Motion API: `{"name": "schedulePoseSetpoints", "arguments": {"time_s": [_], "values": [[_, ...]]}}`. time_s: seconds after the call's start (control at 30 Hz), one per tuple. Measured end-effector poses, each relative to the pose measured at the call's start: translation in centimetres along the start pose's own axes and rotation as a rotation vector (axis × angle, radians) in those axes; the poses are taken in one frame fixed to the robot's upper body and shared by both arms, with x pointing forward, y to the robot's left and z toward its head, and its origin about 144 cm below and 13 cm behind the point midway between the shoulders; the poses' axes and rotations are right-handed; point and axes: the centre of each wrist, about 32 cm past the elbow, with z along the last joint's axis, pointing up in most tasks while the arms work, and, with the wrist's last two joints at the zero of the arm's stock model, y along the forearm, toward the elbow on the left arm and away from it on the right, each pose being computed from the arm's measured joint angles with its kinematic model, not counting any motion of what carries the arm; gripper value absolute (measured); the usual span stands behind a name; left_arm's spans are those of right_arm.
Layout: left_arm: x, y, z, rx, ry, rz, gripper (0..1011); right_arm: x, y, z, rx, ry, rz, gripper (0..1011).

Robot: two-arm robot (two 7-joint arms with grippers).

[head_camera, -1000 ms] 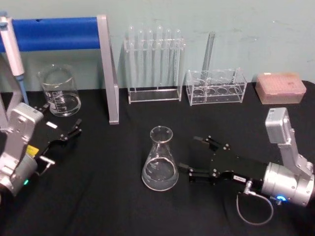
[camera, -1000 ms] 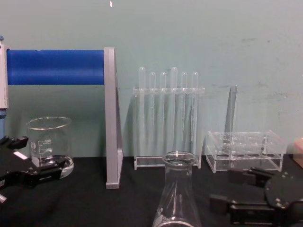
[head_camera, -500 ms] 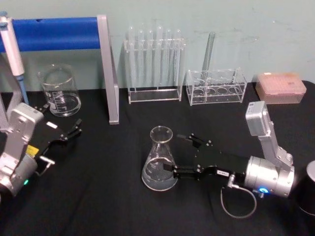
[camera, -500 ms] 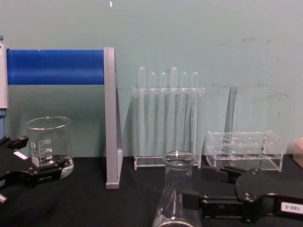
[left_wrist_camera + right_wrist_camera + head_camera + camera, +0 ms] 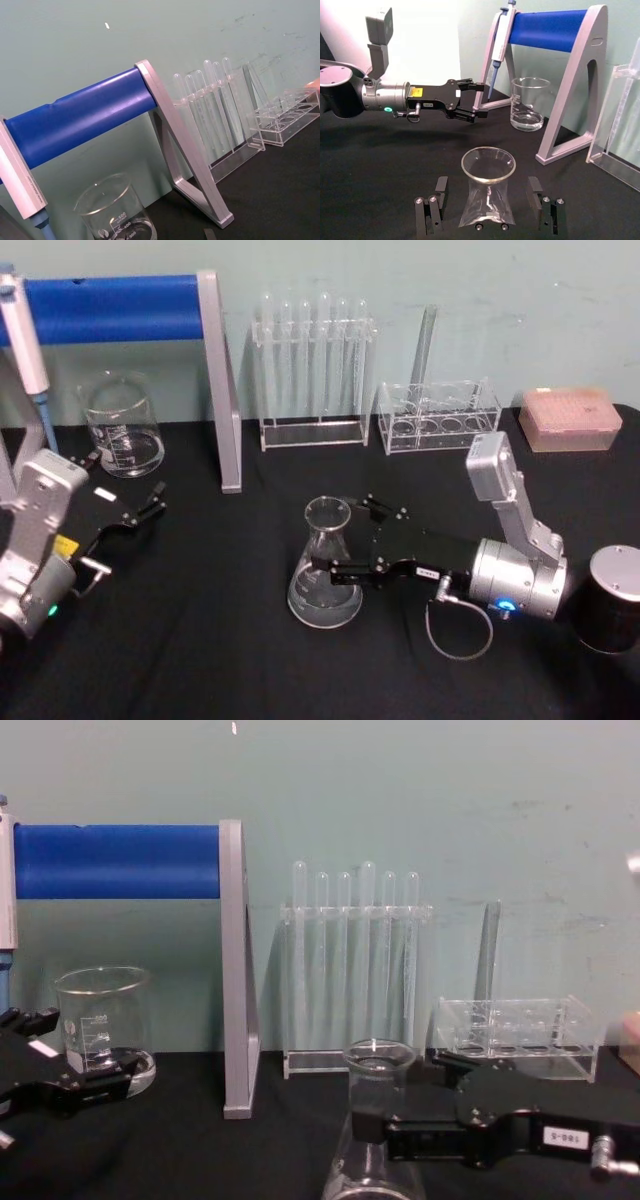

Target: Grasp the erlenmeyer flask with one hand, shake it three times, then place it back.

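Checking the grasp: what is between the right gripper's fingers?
The erlenmeyer flask, with a gap to each of the right gripper's open fingers, in the right wrist view.

- A laboratory bench: a black table (image 5: 200, 660) set against a pale green wall (image 5: 500, 280).
- Along the far side stand a rack of test tubes (image 5: 315, 370), a glass beaker (image 5: 122, 430) and a pink tip box (image 5: 570, 418).
- At far left, a pipette (image 5: 22, 335) hangs on a blue-barred stand (image 5: 110, 308).
- An erlenmeyer flask (image 5: 318, 598) stands near the middle.
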Motion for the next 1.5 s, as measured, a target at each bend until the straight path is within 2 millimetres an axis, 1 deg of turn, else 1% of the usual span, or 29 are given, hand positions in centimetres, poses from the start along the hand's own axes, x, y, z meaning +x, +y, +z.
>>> {"name": "schedulePoseSetpoints", "arguments": {"time_s": [0.5, 1.5], "values": [[0.00, 0.00, 0.00, 0.000, 0.000, 0.000, 1001, 0.27, 1.05, -0.06, -0.004, -0.028, 0.011, 1003], [0.00, 0.00, 0.00, 0.000, 0.000, 0.000, 1001, 0.18, 1.10, -0.04, -0.005, -0.037, -0.001, 1003]]}}
